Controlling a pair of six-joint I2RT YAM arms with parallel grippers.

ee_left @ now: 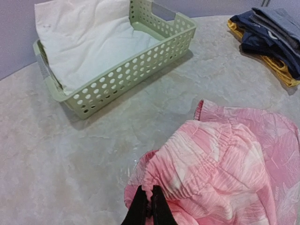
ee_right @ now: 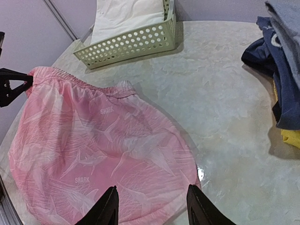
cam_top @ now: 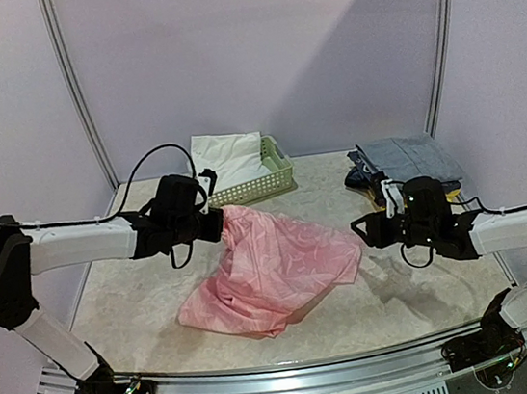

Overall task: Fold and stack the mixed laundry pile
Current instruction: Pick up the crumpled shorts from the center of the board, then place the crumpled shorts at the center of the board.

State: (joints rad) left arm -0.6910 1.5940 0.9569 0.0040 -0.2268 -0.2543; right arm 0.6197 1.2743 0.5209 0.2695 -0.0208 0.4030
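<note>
Left fingers [ee_left: 138,210] clenched on the gathered waistband of the pink garment [ee_left: 225,164], right fingers [ee_right: 107,206] parted near its opposite edge

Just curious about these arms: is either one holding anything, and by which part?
The left gripper is pinched shut on the pink garment at its gathered waistband. The right gripper is open and holds nothing.

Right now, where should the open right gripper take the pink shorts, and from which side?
Probably the free end of the waistband, approached from the right, jaws across the band. The left gripper is shut on the other end, and the gathered elastic makes a thick ridge on the shorts.
</note>
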